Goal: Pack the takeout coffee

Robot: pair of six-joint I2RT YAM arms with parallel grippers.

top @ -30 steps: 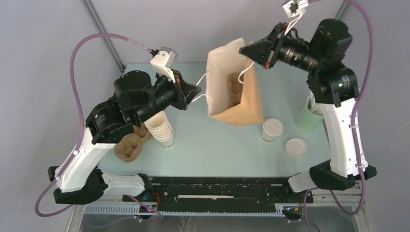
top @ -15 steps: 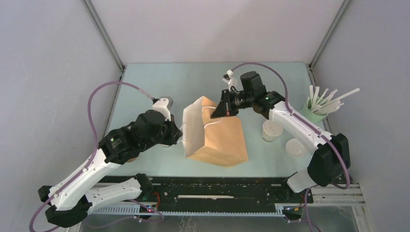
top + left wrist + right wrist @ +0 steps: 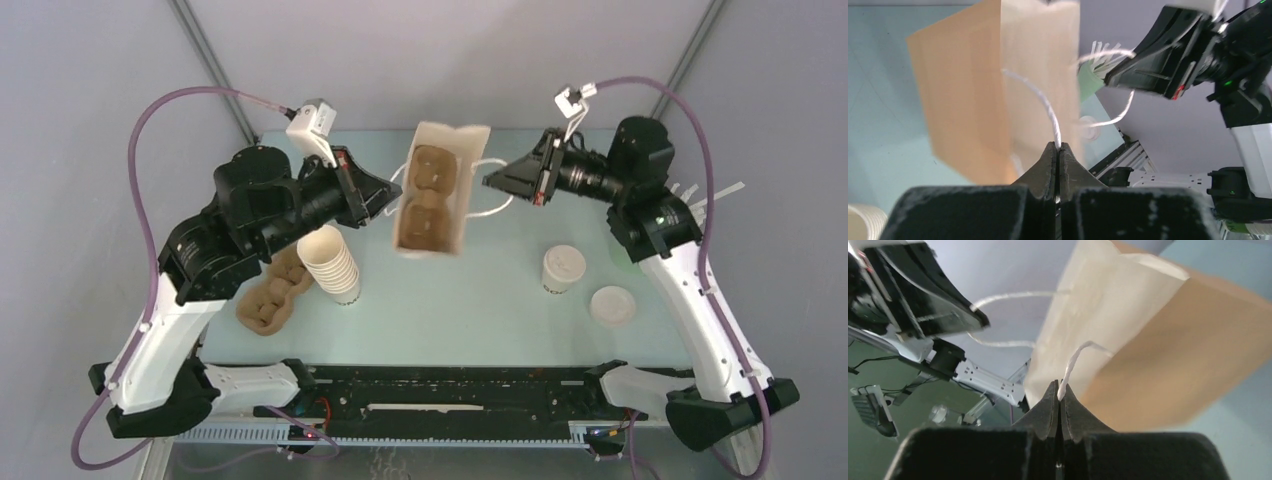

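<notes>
Top external view: you have both arms raised and reaching inward over the far half of the tabletop [image 3: 480,310], wrists roughly level, fingertips facing each other across the paper bag [image 3: 466,205].

- Your left gripper [image 3: 398,201]: jaws pressed together on the left string handle [image 3: 1045,107].
- Your right gripper [image 3: 488,182]: jaws pinching the right string handle [image 3: 1075,360].
- The bag mouth faces up, with a brown pulp carrier [image 3: 428,190] inside. The bag's base hangs clear of the tabletop.
- The takeout coffee [image 3: 563,268] stands upright, lid on, toward the right edge and well apart from both grippers.
- A loose lid [image 3: 612,305] lies near it, toward the near right corner.
</notes>
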